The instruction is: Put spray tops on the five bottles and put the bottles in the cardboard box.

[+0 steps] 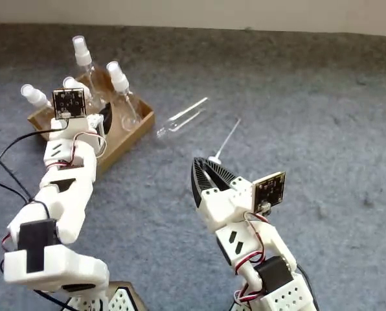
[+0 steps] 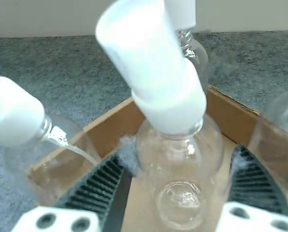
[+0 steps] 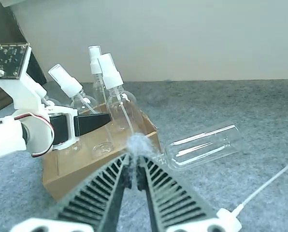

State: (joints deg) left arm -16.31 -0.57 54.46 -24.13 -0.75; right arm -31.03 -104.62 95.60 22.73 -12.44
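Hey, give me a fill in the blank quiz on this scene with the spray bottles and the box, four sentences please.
1. The number of capped bottles in the cardboard box is ____.
2. The uncapped bottle lies on its ____ on the carpet.
3. The left gripper is open around a ____ in the box.
4. The right gripper, near the loose spray top, is ____.

Missing words: four; side; bottle; shut.
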